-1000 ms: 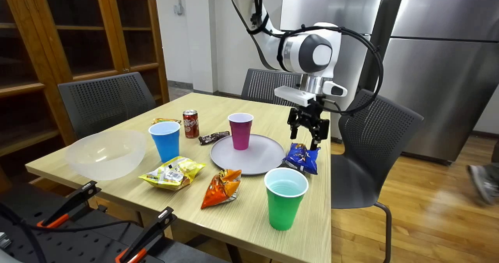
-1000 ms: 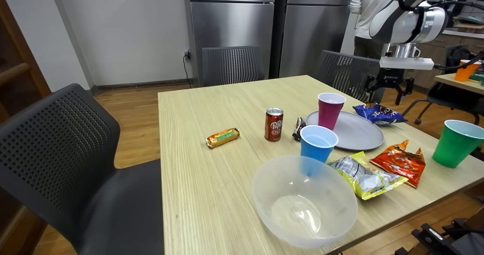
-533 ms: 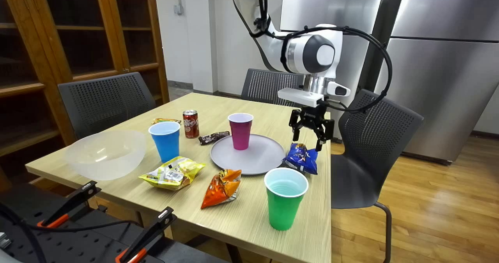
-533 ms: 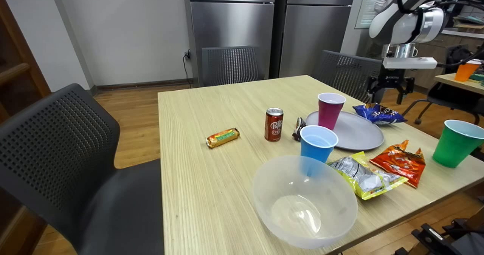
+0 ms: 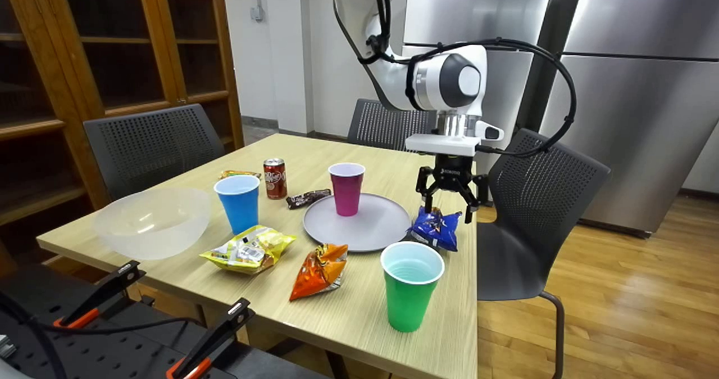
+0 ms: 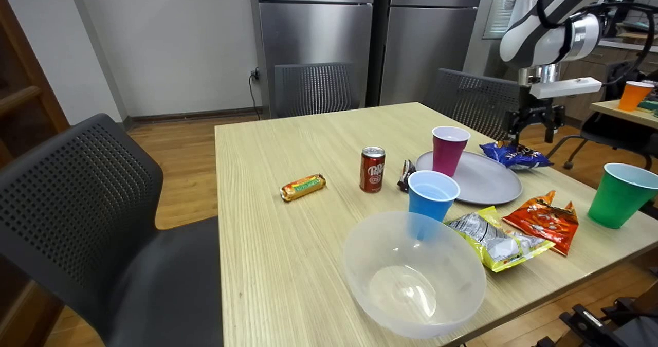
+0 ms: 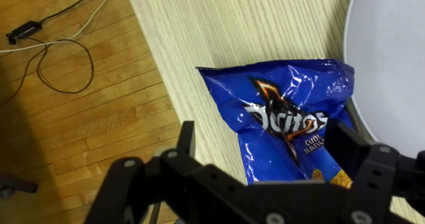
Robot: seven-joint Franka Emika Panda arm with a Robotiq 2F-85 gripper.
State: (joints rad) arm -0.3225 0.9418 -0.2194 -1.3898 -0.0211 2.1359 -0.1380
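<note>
A blue Doritos bag (image 5: 435, 228) lies on the table beside a grey plate (image 5: 387, 234). It also shows in the other exterior view (image 6: 514, 156) and fills the middle of the wrist view (image 7: 282, 124). My gripper (image 5: 449, 210) is open and empty, pointing down just above the bag. In the wrist view the gripper (image 7: 262, 127) has one finger over the table edge, left of the bag, and the other over the bag's right side. I cannot tell whether that finger touches it. The bag's lower end is hidden behind the gripper body. A magenta cup (image 5: 347, 191) stands on the plate.
A green cup (image 5: 410, 289), an orange chip bag (image 5: 320, 269), a yellow chip bag (image 5: 253, 250), a blue cup (image 5: 239, 205), a soda can (image 5: 275, 179), a clear bowl (image 5: 151, 224) and two wrapped bars share the table. A chair (image 5: 522, 222) stands close beside the gripper.
My gripper has turned about its upright axis and come slightly lower over the blue bag. The fingers stay open. The bag and the other table items have not moved.
</note>
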